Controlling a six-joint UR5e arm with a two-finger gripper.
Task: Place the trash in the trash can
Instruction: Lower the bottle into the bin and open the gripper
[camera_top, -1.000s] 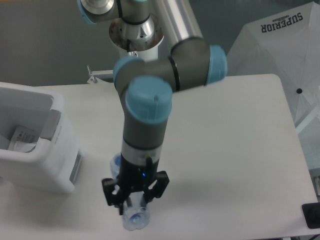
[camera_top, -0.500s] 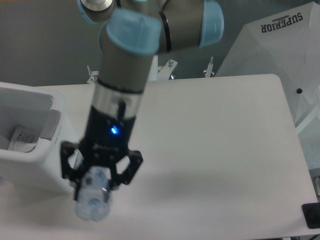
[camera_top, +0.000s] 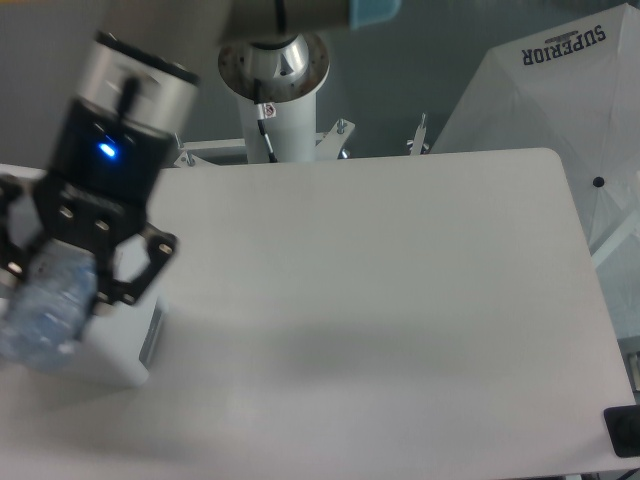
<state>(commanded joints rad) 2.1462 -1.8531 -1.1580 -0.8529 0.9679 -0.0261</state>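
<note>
Bottle sits clamped between my gripper fingers, long axis pointing toward seven o'clock, hanging above the white trash can, mostly hidden beneath it.

Gripper and its bottle blurred and close to lens, bottle's left side cut by picture's left edge, both covering nearly all of the trash can, whose inside and pouch are hidden; arm's upper links cut off at top edge.
</note>
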